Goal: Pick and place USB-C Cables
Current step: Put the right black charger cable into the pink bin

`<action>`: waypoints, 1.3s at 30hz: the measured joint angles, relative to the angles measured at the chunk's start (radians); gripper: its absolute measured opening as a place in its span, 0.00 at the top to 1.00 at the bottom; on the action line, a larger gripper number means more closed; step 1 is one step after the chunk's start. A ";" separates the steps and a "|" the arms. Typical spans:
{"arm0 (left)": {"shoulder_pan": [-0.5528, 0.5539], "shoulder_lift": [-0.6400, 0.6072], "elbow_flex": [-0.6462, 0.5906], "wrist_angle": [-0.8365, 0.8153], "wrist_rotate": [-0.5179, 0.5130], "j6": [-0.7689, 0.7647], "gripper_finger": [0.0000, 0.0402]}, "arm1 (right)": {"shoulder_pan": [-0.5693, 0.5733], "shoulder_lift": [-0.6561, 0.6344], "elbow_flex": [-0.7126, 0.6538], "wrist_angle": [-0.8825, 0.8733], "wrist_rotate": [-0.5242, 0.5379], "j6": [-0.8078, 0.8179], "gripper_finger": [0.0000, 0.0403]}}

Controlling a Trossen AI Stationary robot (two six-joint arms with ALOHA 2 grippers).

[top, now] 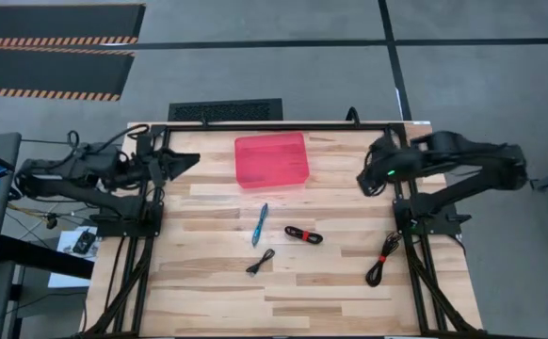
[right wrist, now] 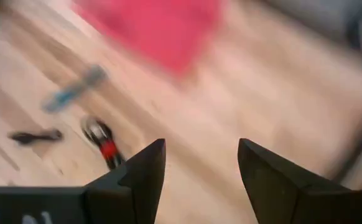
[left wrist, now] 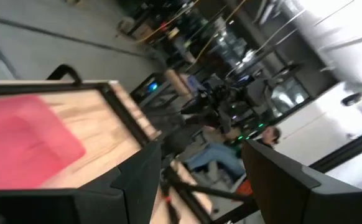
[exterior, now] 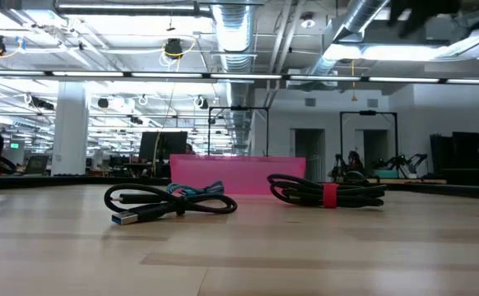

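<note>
The translucent red tray (top: 271, 160) rests flat on the far middle of the table. Nearer lie the light blue cable (top: 260, 224), the red-and-black cable (top: 303, 234) and a small black cable (top: 260, 263). A second black cable (top: 382, 261) lies by the right arm's base. My left gripper (top: 185, 162) is open, raised at the table's far left, left of the tray. My right gripper (top: 363, 179) is open and raised right of the tray. The right wrist view shows the tray (right wrist: 150, 28), blue cable (right wrist: 75, 89), red-and-black cable (right wrist: 103, 146) and black cable (right wrist: 35, 135) beyond the open fingers.
The table is pale wood planks with a black frame along its edge (top: 283, 125). Both arm bases stand at the left and right sides. In the low view a black cable (exterior: 169, 201) and a black cable with a red band (exterior: 326, 191) lie in front of the tray (exterior: 238, 174).
</note>
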 joint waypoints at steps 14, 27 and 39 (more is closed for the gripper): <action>0.000 0.019 0.041 -0.044 -0.009 0.014 0.47 | 0.550 0.105 -0.249 0.039 -0.189 1.033 0.44; 0.001 0.042 0.041 -0.043 -0.089 0.064 0.47 | 0.670 0.259 -0.344 0.164 -0.356 1.310 0.44; 0.001 0.102 0.041 -0.045 -0.082 0.065 0.47 | 0.616 0.399 -0.411 0.285 -0.465 1.358 0.44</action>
